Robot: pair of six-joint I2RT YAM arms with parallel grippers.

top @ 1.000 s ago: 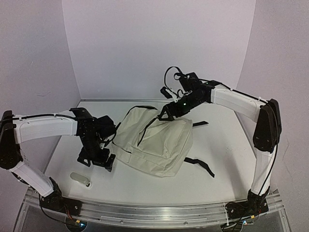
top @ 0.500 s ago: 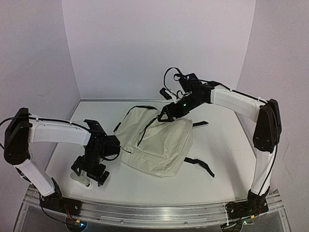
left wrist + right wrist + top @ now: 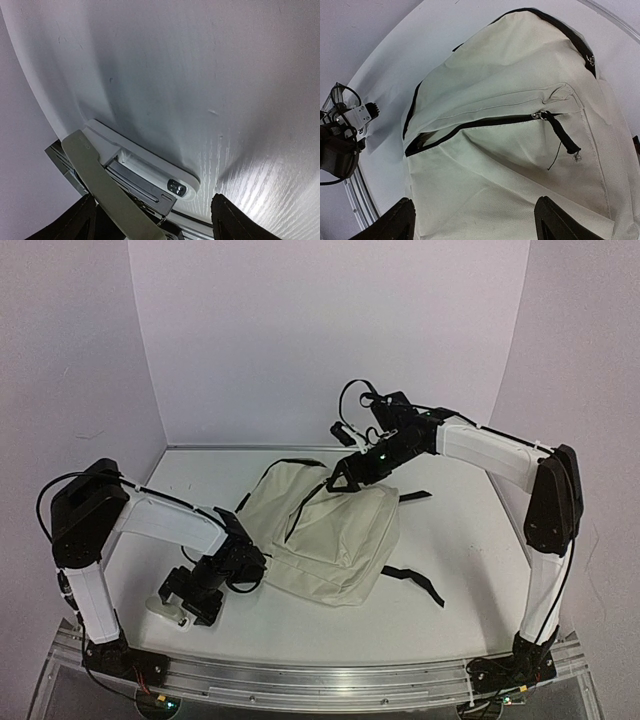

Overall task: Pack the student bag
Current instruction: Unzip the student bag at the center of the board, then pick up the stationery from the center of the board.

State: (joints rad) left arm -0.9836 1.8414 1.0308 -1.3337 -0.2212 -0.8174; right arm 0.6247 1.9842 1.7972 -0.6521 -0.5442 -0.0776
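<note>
Okay, left fingers [image 3: 75, 226] spread, straddling a small white item [image 3: 168, 609] at lower left. Right fingers [image 3: 394, 222] released above the bag [image 3: 325, 530], centre of the counter [image 3: 465, 540]. Centre the item, clamp firmly, then lift.

The student bag [image 3: 325, 530] is a cream, soft fabric backpack lying flat near the middle of the table [image 3: 460, 540], front face up, slack and creased. Its top end points toward the back left, where a black carry loop [image 3: 300, 462] shows. A black zipper [image 3: 485, 122] runs across the front pocket [image 3: 520, 170], its dark pull tab [image 3: 564, 136] hanging loose over the cloth. A second black zipper line [image 3: 570, 37] edges the main compartment. Two black straps [image 3: 415, 583] trail out onto the table from the bag's right side.
</note>
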